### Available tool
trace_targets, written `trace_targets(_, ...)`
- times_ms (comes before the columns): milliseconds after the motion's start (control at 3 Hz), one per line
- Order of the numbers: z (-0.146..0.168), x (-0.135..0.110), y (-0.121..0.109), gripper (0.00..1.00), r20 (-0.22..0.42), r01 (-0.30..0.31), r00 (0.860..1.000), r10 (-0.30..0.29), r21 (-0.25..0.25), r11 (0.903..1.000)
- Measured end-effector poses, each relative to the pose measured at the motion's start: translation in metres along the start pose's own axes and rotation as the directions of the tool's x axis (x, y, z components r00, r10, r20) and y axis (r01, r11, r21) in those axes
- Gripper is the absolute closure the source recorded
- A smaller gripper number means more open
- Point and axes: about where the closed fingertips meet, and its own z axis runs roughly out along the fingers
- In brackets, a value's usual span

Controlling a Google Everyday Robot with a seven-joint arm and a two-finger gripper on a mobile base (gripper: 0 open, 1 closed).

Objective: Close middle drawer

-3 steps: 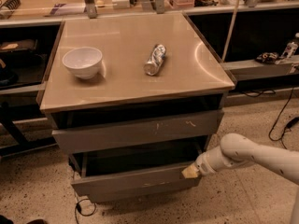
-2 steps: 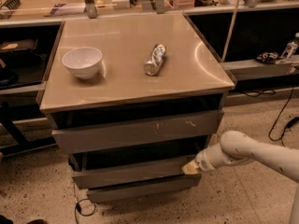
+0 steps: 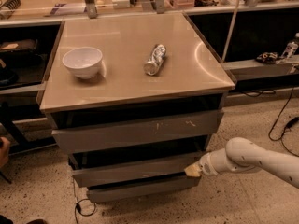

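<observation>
The middle drawer is a wide grey metal drawer with a plain front, under the scratched top drawer front of the cabinet. It stands partly open, its dark inside showing. My gripper reaches in from the right on a white arm. Its pale tip touches the right end of the middle drawer's front.
On the beige cabinet top stand a white bowl and a crushed silver can lying on its side. Dark shelving runs behind and to both sides. Cables lie on the speckled floor at right. A cord hangs below the cabinet.
The middle drawer has slid back into the cabinet from well pulled out to partly open. My gripper followed it inward, staying against its right end.
</observation>
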Motion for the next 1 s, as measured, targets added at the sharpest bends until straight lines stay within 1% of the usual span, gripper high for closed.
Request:
trace_targets(667,0.016,-0.015,-0.015,1.00,0.032,-0.008,0.999,0.006,0.066,0.9978)
trace_targets(1000,0.025,-0.026,-0.023,1.00,0.032,0.005,0.999,-0.007,0.084,0.9965)
